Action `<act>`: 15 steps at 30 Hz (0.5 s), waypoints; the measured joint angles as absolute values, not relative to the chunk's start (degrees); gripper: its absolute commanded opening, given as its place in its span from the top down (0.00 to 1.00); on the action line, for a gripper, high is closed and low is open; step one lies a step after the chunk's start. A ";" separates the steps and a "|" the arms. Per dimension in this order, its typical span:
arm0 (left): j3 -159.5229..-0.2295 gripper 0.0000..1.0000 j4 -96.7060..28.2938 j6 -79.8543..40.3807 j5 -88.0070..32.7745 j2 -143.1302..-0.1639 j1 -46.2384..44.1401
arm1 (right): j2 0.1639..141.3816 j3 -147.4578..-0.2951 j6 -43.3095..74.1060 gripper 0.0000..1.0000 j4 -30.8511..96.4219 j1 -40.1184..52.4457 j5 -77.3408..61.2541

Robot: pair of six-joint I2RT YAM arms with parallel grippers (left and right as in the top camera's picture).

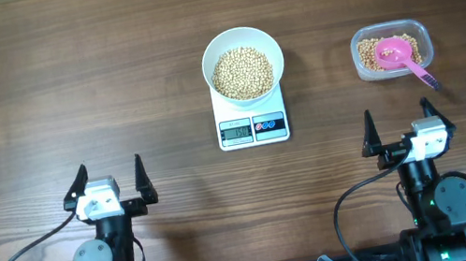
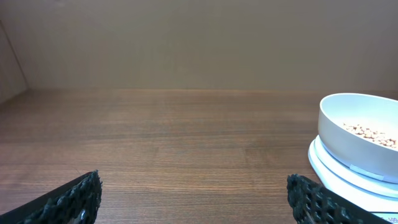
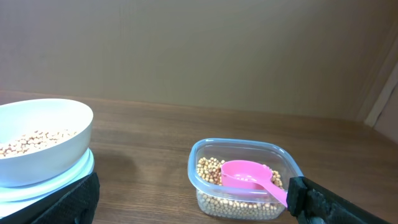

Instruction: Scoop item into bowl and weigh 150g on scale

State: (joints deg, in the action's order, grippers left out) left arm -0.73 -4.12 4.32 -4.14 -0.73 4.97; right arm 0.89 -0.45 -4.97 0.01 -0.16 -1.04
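Nearest, left gripper [image 1: 109,173] and right gripper [image 1: 398,117] sit at near edge of table [image 1: 16,81], jaws spread wide, holding nothing. On scale [image 1: 252,118] sits bowl [image 1: 209,63], well filled with beans [image 1: 242,72]. Beside it, pink scoop [image 1: 396,53] rests in clear container [image 1: 358,51] among more beans. Scooping looks finished; display [image 1: 235,131] digits too small to confirm target weight, so top-up or trim may remain
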 measured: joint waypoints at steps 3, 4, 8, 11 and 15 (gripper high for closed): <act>-0.73 0.00 -4.14 4.47 -4.12 -0.73 4.97 | 0.89 -0.45 -4.97 0.00 0.01 -0.16 -1.04; -0.73 0.00 -4.14 4.47 -4.12 -0.73 4.97 | 0.89 -0.45 -4.97 0.00 0.01 -0.16 -1.04; -0.73 0.00 -4.19 4.47 -3.70 -0.73 4.97 | 0.89 -0.45 -4.97 0.00 0.01 -0.16 -1.04; -0.73 0.00 -4.29 4.47 -2.83 -0.73 4.97 | 0.89 -0.45 -4.97 0.00 0.01 -0.16 -1.04; -0.73 0.00 -4.32 4.47 -2.37 -0.73 4.97 | 0.89 -0.45 -4.97 0.00 0.01 -0.16 -1.04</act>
State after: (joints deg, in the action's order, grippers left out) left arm -0.73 -4.32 4.47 -2.37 -0.73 4.97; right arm 0.89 -0.45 -4.97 0.01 -0.16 -1.04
